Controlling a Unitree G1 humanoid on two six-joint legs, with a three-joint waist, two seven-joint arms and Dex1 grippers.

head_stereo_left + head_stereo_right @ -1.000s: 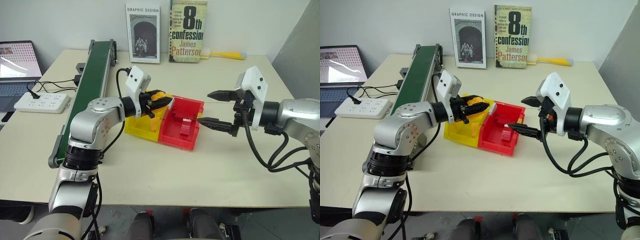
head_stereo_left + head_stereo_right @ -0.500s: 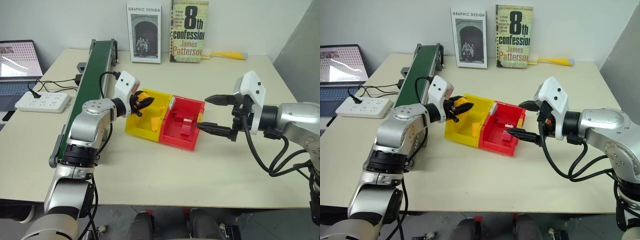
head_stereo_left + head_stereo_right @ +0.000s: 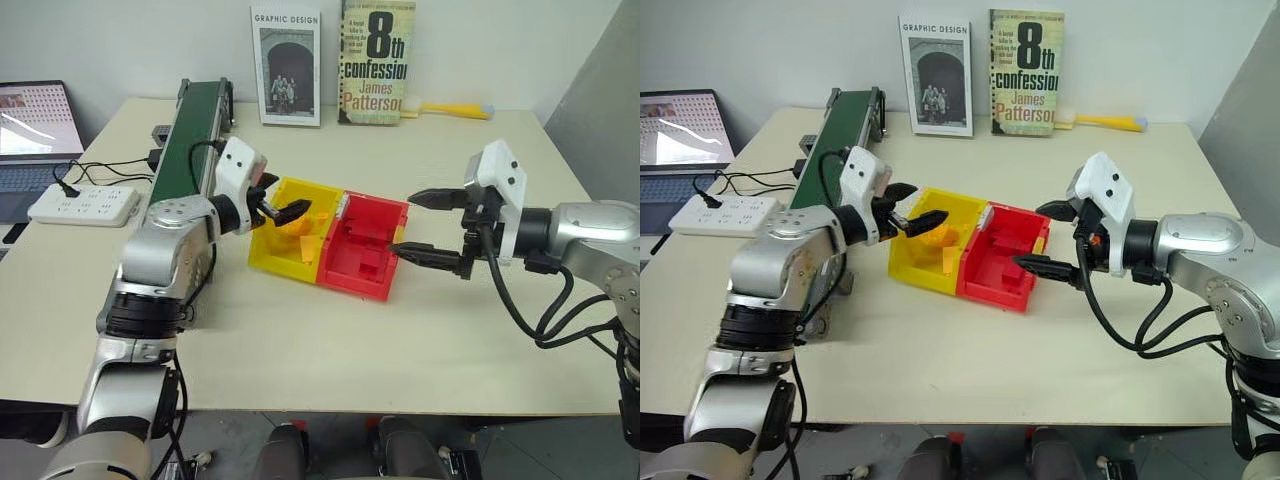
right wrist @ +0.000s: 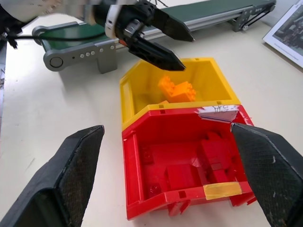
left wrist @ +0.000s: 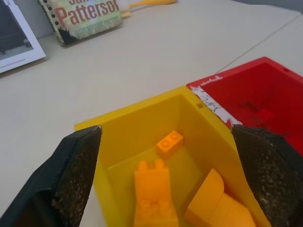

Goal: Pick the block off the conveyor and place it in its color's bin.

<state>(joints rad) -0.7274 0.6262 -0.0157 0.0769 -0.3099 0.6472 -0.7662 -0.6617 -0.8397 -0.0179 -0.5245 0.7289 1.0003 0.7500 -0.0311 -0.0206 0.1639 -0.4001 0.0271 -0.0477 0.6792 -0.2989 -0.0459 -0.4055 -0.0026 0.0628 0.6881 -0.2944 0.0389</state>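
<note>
The open yellow plastic bin (image 5: 199,123) holds the small orange-yellow block (image 5: 170,142) among other orange-yellow pieces (image 5: 154,196); the joined red tray (image 4: 184,156) holds red blocks (image 4: 177,176). Above the yellow bin, the left gripper (image 3: 283,212) gapes wide, empty. The right gripper (image 3: 432,227) is also spread, holding nothing.

Bk covers (image 3: 286,66): "GRAPHIC DESIGN", "8th confession"

two books (image 3: 330,62), laptop (image 3: 35,118), power strip (image 3: 85,204)
</note>
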